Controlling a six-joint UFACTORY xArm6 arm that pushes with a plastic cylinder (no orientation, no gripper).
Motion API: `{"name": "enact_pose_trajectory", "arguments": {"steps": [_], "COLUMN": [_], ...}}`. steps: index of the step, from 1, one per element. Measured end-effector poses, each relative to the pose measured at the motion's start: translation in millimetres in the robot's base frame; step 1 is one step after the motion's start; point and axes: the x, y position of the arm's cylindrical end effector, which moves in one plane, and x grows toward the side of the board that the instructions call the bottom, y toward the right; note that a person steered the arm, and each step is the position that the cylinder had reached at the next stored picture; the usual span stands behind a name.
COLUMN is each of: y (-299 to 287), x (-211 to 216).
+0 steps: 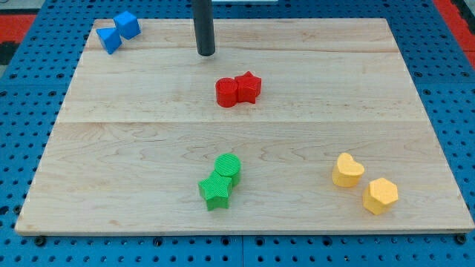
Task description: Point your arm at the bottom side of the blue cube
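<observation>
The blue cube [127, 24] sits at the board's top left corner, touching a blue triangular block [108, 40] just below and to its left. My tip [206, 53] is at the end of the dark rod near the view's top centre. It stands well to the right of the blue cube and slightly lower, apart from every block. A red cylinder [227, 93] and a red star [248, 87] lie just below and to the right of the tip.
A green cylinder [228, 166] and a green star [215, 190] touch at the bottom centre. A yellow heart [346, 170] and a yellow hexagon [380, 196] lie at the bottom right. The wooden board [133, 148] rests on a blue pegboard.
</observation>
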Motion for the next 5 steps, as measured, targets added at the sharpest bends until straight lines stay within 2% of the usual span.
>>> {"name": "enact_pose_trajectory", "arguments": {"steps": [5], "y": [28.5], "x": [-0.1]}}
